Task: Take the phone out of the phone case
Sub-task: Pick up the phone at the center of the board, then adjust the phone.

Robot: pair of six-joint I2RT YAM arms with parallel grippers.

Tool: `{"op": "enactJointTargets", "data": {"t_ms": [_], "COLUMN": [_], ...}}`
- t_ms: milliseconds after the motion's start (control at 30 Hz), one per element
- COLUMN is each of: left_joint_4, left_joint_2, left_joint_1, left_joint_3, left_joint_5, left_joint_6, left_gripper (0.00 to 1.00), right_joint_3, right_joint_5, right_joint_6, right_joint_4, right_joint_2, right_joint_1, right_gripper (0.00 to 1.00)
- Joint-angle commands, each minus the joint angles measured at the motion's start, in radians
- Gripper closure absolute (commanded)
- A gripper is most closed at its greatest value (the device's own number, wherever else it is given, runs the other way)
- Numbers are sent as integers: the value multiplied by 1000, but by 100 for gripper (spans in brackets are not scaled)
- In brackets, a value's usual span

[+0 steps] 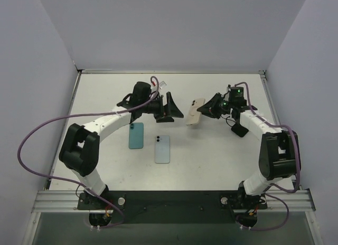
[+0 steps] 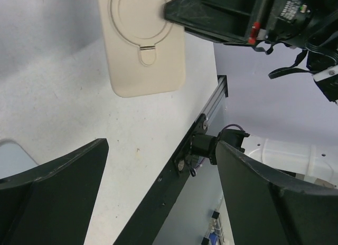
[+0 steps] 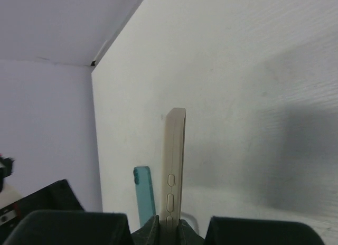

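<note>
A beige phone case [image 1: 195, 112] with a ring on its back is held off the table by my right gripper [image 1: 211, 109], which is shut on its long side edge. In the right wrist view the case [image 3: 173, 160] is seen edge-on, its side buttons between my gripper's [image 3: 168, 226] pads. I cannot tell whether a phone is inside. My left gripper [image 1: 175, 111] is open and empty just left of the case. In the left wrist view the case [image 2: 142, 44] hangs ahead of my open left gripper [image 2: 161, 150], apart from it.
A teal phone-shaped slab [image 1: 136, 135] and a light blue phone [image 1: 162, 149] lie flat on the white table, below the left gripper. The teal slab also shows in the right wrist view [image 3: 143, 195]. Grey walls enclose the table.
</note>
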Motion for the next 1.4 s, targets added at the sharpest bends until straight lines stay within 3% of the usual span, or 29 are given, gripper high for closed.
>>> {"op": "enactJointTargets", "data": {"t_ms": [0,100,133,233,333,433,533,700,800,967,1133,1233,1267,1333,1367], "left_joint_4": [167,479,696,1011,1179,1276,1328,1273,1287,1315,1422,1474,1477,1444,1399], "left_joint_2": [-30,-21,-20,3,40,80,100,99,102,106,123,132,131,117,106], "left_joint_1": [12,84,122,149,147,146,139,141,141,139,132,132,133,136,139], "left_joint_3": [-89,-230,-275,-350,-356,-355,-349,-330,-332,-338,-350,-346,-344,-347,-350], "left_joint_5": [96,220,234,271,279,268,262,256,252,246,240,237,233,226,216], "left_joint_6": [-94,-252,-380,-572,-676,-733,-773,-744,-750,-759,-825,-868,-879,-874,-857], "left_gripper": [6,7,7,7,7,7,7,13,27,60,66,94,100,100,100], "right_joint_3": [-50,-109,-115,-127,-129,-133,-124,-95,-81,-97,-86,-69,-61,-7,27], "right_joint_5": [-213,-338,-362,-440,-503,-517,-513,-479,-465,-471,-476,-479,-473,-400,-346], "right_joint_6": [65,200,223,305,352,326,243,83,33,76,82,80,74,-24,-94], "right_joint_4": [196,459,538,669,758,734,624,365,301,358,363,347,330,165,54], "right_joint_2": [-98,-115,-112,-101,-89,-97,-104,-127,-129,-114,-66,-39,-26,-25,-32], "right_joint_1": [6,5,5,17,52,92,129,170,187,203,221,232,233,233,233], "right_gripper": [100,100,100,100,100,100,100,100,100,100,100,100,100,100,93]}}
